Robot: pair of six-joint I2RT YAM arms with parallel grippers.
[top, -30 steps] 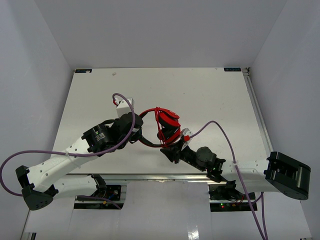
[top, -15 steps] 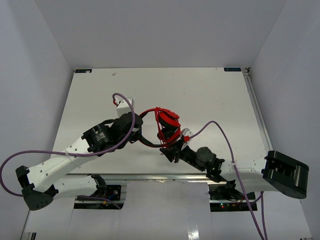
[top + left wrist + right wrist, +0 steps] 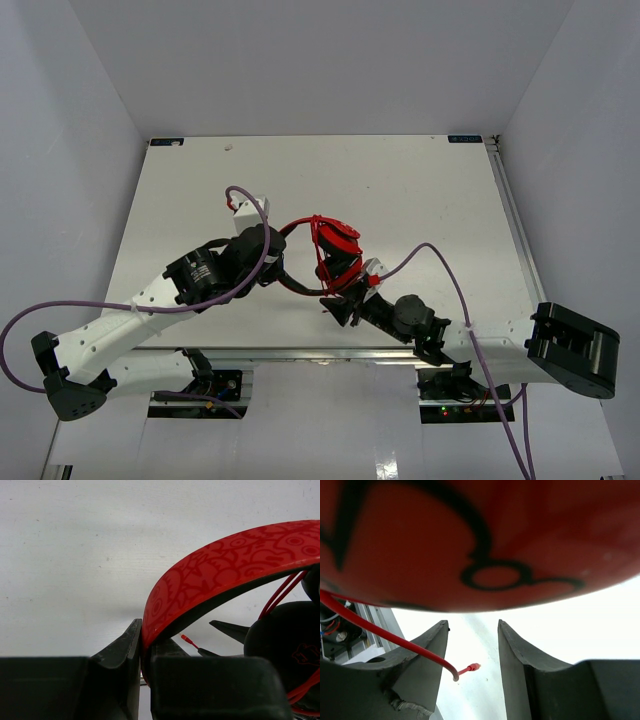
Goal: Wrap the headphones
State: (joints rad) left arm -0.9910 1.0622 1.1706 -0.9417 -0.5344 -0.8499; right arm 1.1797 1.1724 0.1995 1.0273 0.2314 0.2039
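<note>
Left hand: pressed together on the red headband, pinching it near its middle.
Right hand: fingers spread, gripping nothing; a red patterned face of the headphones sits just beyond its tips.
Edges: the headphones lie mid-desk, closer to the near edge; the far, left and right edges of the desk are well apart from them, and white walls rise on those three sides.
Count: one pair of headphones, one thin red cable, one plug, two arms, two purple cables.
Position: the headphones sit between the hands, with the left hand on their left and the right hand at their near right. Cable strands cross a black ear pad, and the plug end shows in the gap between the right hand's fingers.
</note>
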